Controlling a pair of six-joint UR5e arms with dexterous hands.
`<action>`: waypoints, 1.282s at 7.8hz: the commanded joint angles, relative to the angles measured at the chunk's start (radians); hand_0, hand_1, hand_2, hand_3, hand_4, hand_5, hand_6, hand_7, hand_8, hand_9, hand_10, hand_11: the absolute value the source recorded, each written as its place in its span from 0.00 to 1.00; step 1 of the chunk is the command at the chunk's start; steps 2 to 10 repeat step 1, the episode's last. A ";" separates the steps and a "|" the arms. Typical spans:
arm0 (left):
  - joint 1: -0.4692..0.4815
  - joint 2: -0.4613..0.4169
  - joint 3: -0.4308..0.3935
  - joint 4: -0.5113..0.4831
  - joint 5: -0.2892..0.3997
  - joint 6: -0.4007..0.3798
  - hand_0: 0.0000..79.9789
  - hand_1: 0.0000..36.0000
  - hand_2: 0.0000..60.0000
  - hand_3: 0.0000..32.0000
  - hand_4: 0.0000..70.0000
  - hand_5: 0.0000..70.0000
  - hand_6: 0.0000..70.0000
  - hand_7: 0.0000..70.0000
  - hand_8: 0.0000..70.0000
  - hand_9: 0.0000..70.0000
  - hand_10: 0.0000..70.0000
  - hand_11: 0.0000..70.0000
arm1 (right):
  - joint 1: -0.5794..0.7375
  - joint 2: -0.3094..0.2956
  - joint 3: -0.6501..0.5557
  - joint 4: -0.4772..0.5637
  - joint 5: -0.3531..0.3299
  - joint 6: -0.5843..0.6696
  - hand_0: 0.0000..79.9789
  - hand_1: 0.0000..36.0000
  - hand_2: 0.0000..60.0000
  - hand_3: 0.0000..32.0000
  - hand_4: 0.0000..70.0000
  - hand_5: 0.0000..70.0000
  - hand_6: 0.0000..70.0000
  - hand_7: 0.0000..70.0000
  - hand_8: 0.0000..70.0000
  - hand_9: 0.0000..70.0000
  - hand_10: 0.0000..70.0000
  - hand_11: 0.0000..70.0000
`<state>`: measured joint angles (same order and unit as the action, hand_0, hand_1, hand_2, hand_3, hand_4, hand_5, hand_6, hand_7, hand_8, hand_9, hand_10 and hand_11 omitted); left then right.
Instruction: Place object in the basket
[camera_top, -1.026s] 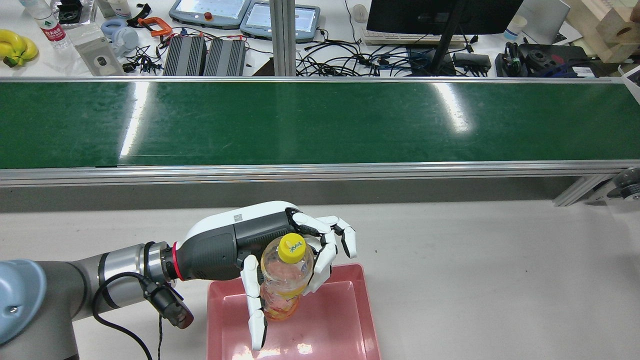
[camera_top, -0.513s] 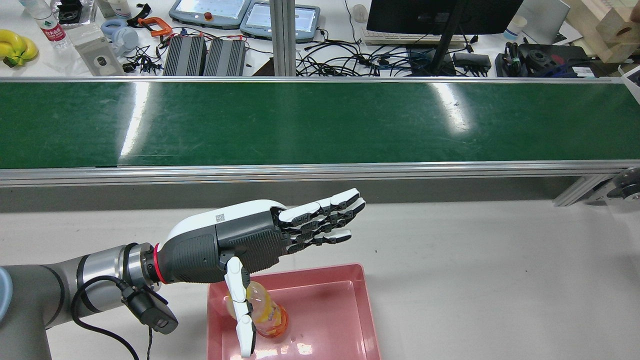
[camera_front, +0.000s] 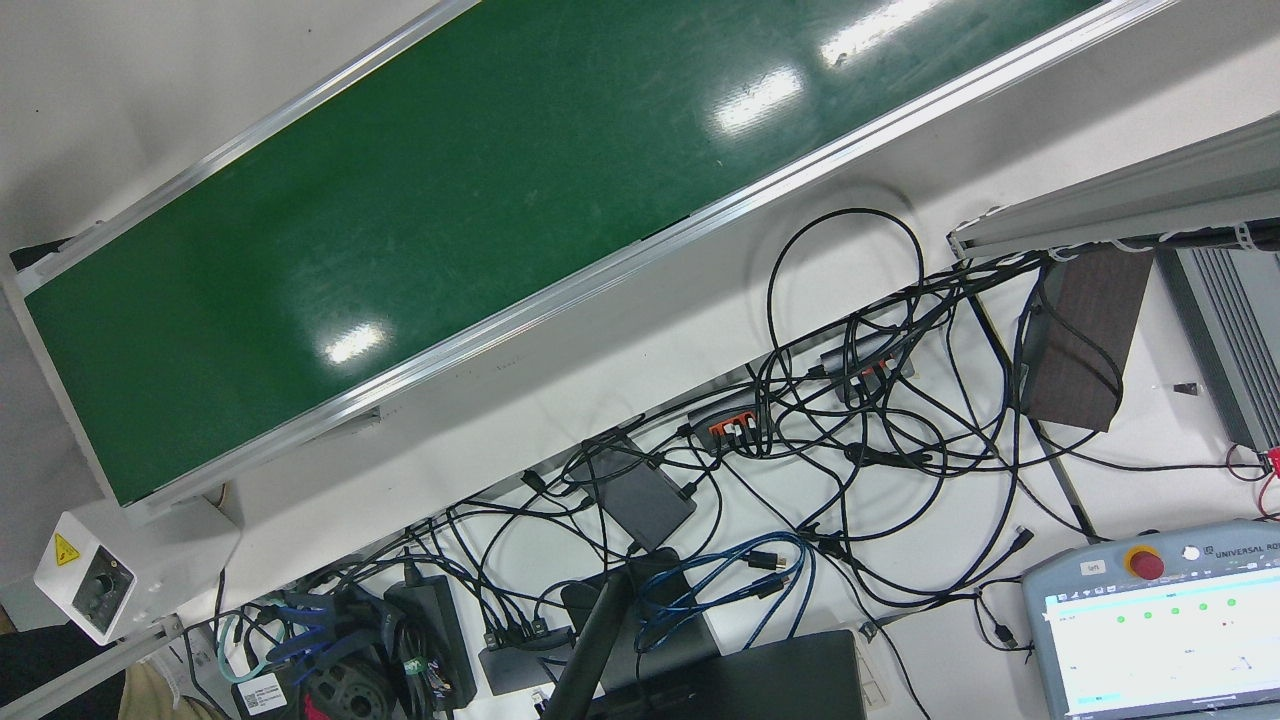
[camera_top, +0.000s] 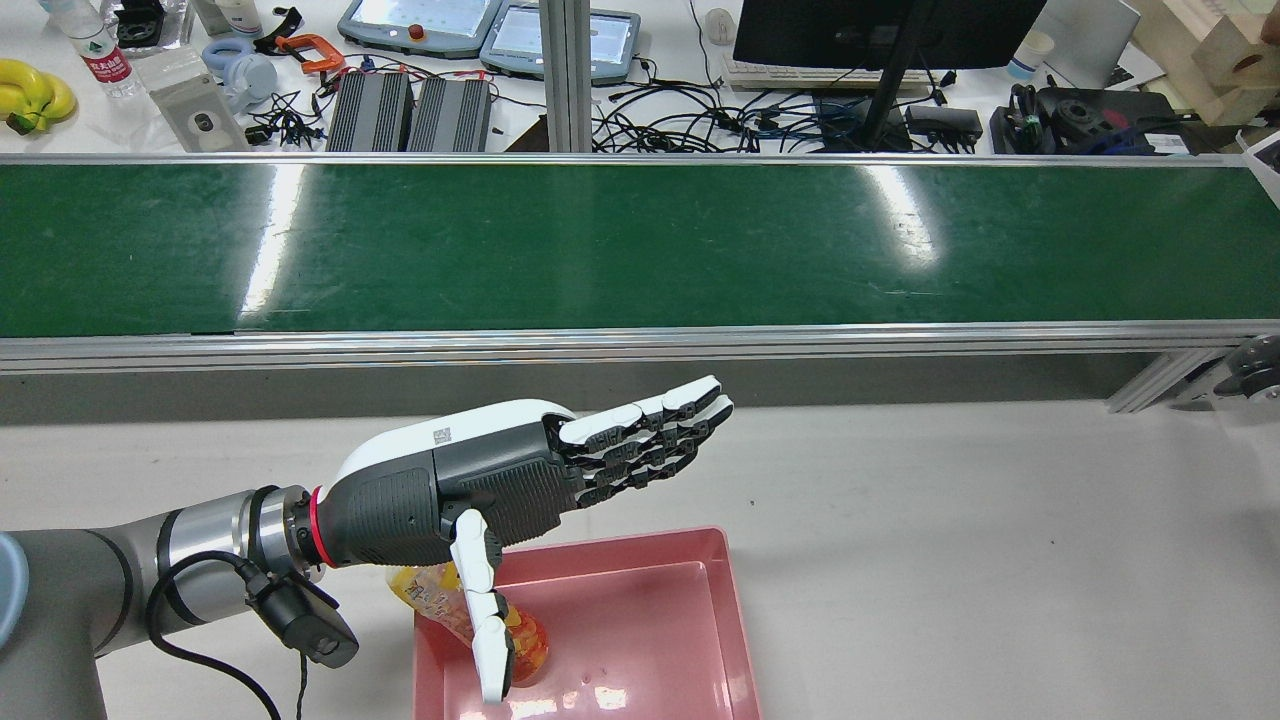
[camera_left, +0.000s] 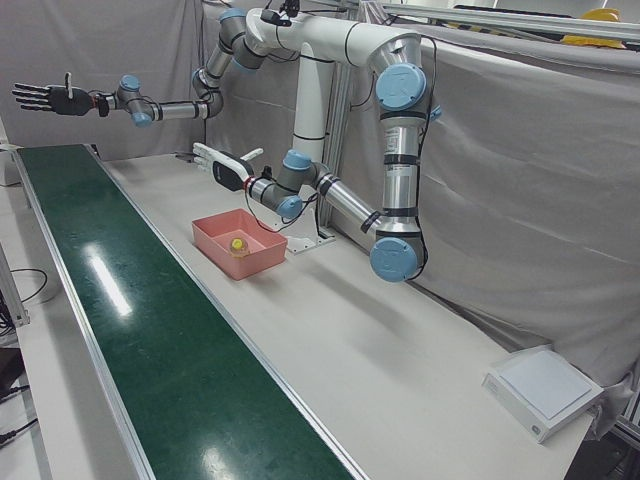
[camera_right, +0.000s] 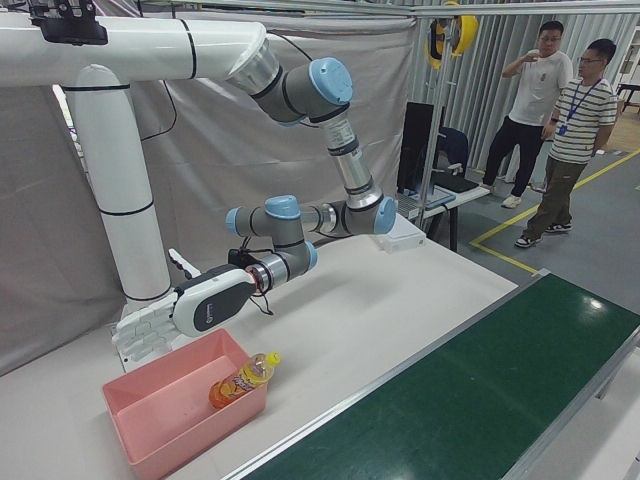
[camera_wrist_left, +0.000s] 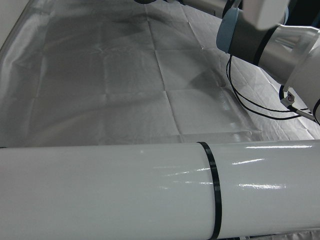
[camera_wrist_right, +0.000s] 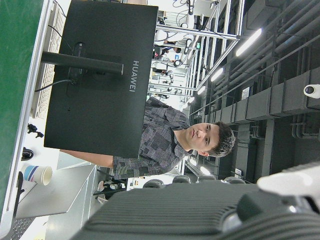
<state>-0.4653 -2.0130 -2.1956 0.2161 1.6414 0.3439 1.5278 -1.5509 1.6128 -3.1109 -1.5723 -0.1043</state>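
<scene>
Bottle (camera_top: 520, 632) with orange drink and a yellow cap lies tilted inside the pink basket (camera_top: 690, 640), resting against the basket's wall on the side nearest the robot's left arm; in the right-front view the bottle (camera_right: 240, 380) leans with its cap end raised above the basket's (camera_right: 150, 440) rim. Above that same side of the basket hovers the left hand (camera_top: 480, 490), fingers (camera_top: 650, 430) stretched out straight and close together, holding nothing, the thumb pointing down toward the bottle without clearly touching it. The left-front view shows this hand (camera_left: 225, 167) flat and extended just over the basket (camera_left: 215, 240). The right hand (camera_left: 45, 97) is held high, well apart from the basket, out over the far end of the green conveyor belt (camera_top: 640, 245), its fingers splayed wide and empty. Beyond the basket, the belt runs the full width of the table (camera_top: 950, 560). Two people (camera_right: 555, 125) stand past the belt's end in the right-front view.
</scene>
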 joint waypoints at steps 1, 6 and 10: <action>0.001 -0.001 0.000 0.000 0.000 0.000 0.82 0.36 0.00 0.00 0.00 0.00 0.00 0.01 0.00 0.00 0.00 0.00 | 0.000 0.000 -0.001 0.000 0.000 0.000 0.00 0.00 0.00 0.00 0.00 0.00 0.00 0.00 0.00 0.00 0.00 0.00; 0.001 -0.001 0.000 0.000 0.000 0.000 0.82 0.36 0.00 0.00 0.00 0.00 0.00 0.01 0.00 0.00 0.00 0.00 | 0.000 0.000 -0.001 0.000 0.000 0.000 0.00 0.00 0.00 0.00 0.00 0.00 0.00 0.00 0.00 0.00 0.00 0.00; 0.001 -0.001 0.000 0.000 0.000 0.000 0.82 0.36 0.00 0.00 0.00 0.00 0.00 0.01 0.00 0.00 0.00 0.00 | 0.000 0.000 -0.001 0.000 0.000 0.000 0.00 0.00 0.00 0.00 0.00 0.00 0.00 0.00 0.00 0.00 0.00 0.00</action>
